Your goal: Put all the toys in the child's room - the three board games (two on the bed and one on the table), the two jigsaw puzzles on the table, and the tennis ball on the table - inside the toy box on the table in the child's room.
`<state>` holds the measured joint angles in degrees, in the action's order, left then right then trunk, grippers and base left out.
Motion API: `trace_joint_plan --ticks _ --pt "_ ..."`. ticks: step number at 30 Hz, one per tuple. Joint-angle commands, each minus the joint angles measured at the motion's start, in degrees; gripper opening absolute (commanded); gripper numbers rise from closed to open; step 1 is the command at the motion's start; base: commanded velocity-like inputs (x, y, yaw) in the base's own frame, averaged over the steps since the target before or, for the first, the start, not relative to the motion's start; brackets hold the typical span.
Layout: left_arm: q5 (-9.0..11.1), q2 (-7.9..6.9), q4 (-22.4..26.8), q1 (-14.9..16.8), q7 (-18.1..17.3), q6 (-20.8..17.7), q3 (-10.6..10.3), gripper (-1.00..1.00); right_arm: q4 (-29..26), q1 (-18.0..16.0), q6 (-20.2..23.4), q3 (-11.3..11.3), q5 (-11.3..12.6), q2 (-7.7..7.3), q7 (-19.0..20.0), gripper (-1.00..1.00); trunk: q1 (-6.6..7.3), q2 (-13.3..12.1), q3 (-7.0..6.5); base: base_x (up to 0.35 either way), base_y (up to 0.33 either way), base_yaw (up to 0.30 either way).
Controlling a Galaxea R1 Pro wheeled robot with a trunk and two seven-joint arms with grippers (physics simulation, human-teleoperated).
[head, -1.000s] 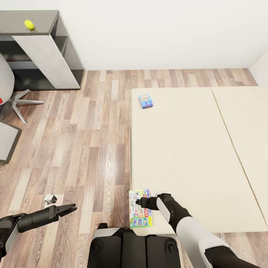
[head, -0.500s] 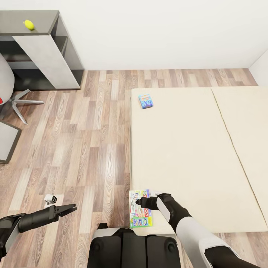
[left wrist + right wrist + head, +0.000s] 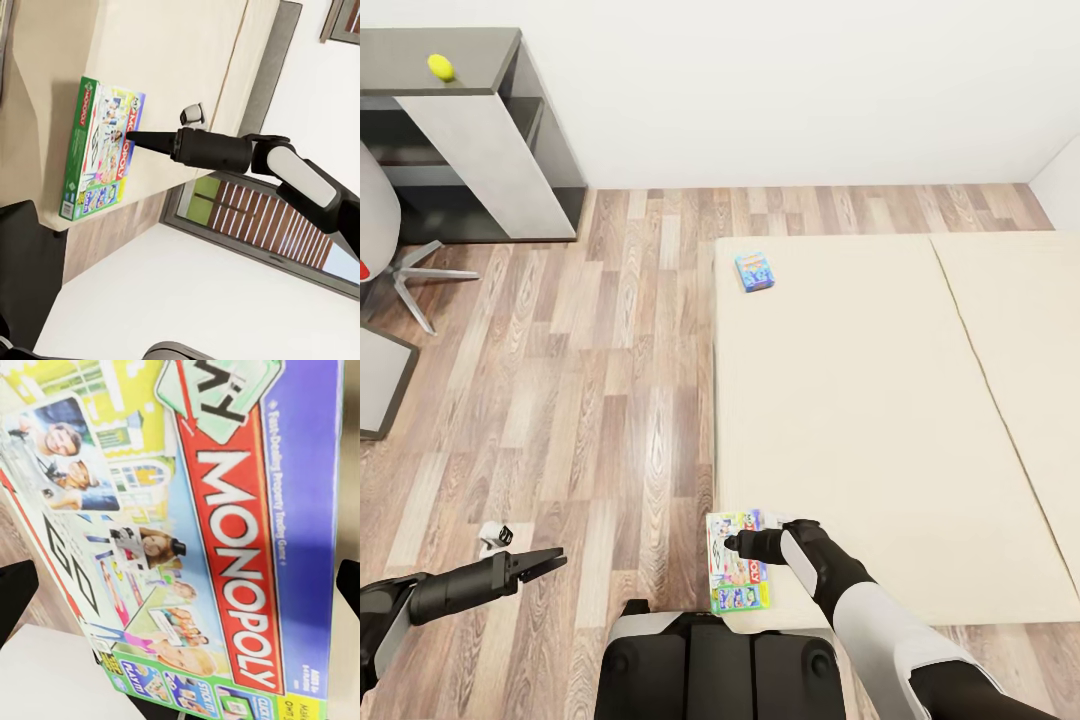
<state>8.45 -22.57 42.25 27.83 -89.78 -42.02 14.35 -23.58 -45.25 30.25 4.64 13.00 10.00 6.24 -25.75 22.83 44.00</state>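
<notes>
A Monopoly box (image 3: 738, 562) lies flat at the near left corner of the bed (image 3: 880, 420), its near end reaching the mattress edge, as the right gripper (image 3: 732, 544) hangs over its lid. In the right wrist view the lid (image 3: 202, 532) sits close beneath the camera with a dark fingertip at either side, so the fingers appear spread, the box between them but not yet pinched. The left gripper (image 3: 556, 556) hovers over the wood floor (image 3: 590, 400) to the left, fingers apparently spread apart. A smaller blue-teal game (image 3: 754, 271) rests near the bed's far left corner, well apart from the first. The tennis ball (image 3: 440, 67) sits on the dark cabinet top (image 3: 420, 60) at far left. The cardboard box looks stiff and light but broad and glossy; gripping across a long edge, perhaps where it meets the mattress edge, seems likelier to hold than pressing on the slick lid.
</notes>
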Motion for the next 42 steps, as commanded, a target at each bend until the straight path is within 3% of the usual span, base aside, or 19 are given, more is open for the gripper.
trace_joint_plan --ticks 1,42 --pt "0.0 -0.02 0.0 0.0 -0.2 -0.6 0.0 1.00 -0.1 0.0 0.3 0.1 0.3 0.00 -0.1 1.00 -0.03 0.1 0.06 0.000 0.002 0.000" --pt "0.0 -0.02 0.0 0.0 -0.2 -0.6 0.1 1.00 -0.1 0.0 0.3 0.1 0.2 0.00 -0.1 1.00 -0.03 0.1 0.06 0.000 0.015 0.000"
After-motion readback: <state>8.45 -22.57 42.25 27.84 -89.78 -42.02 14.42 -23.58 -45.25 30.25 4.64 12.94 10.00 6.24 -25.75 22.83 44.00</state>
